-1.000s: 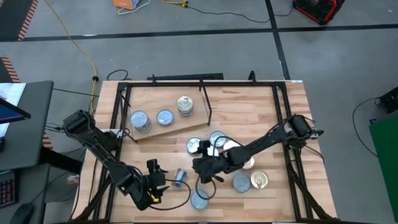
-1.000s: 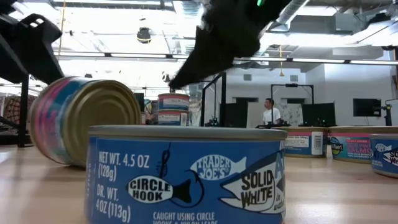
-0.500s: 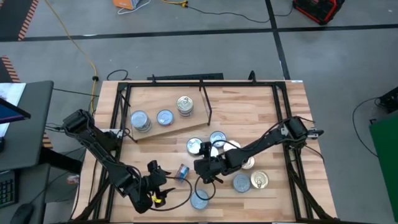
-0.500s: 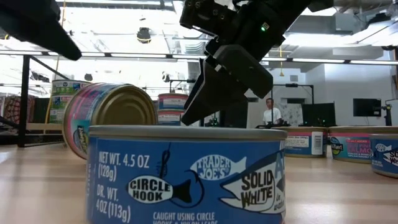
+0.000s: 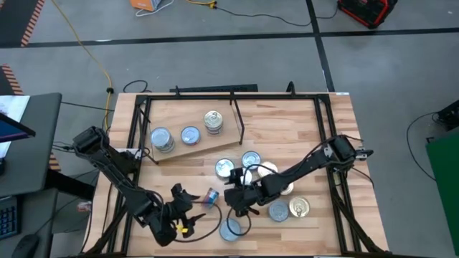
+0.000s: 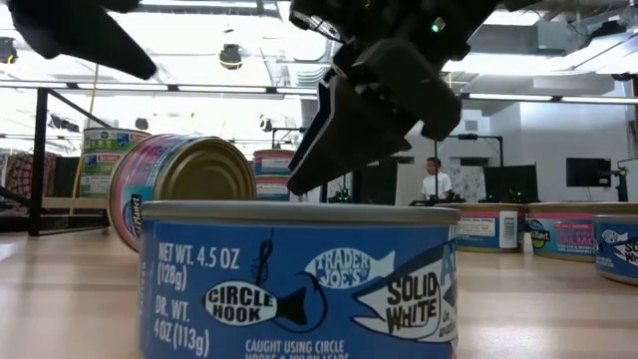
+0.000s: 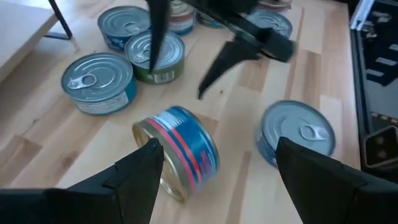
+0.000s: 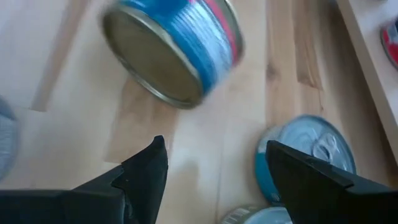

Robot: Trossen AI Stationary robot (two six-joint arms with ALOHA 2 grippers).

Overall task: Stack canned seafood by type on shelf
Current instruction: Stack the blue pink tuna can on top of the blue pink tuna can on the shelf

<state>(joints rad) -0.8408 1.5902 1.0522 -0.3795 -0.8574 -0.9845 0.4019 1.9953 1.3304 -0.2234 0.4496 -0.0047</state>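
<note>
While the tipped tin [image 5: 210,196] lies on its side near the counter's [image 5: 287,122] front edge, having rolled slightly, both claws stay spread: left claw [image 5: 183,203] beside it, right claw [image 5: 237,203] now nearer.

Butcher-block tabletop [image 5: 287,122] inside a black frame. At 10 o'clock, plywood shelf [image 5: 179,118] lying flat, carrying 3 groups of tins [image 5: 189,134]. Near centre, a cluster of upright tins [image 5: 250,158]. Toward 7 o'clock, 1 tin on its side [image 5: 210,196]. At 6 o'clock, 1 blue tin [image 5: 230,229].
</note>
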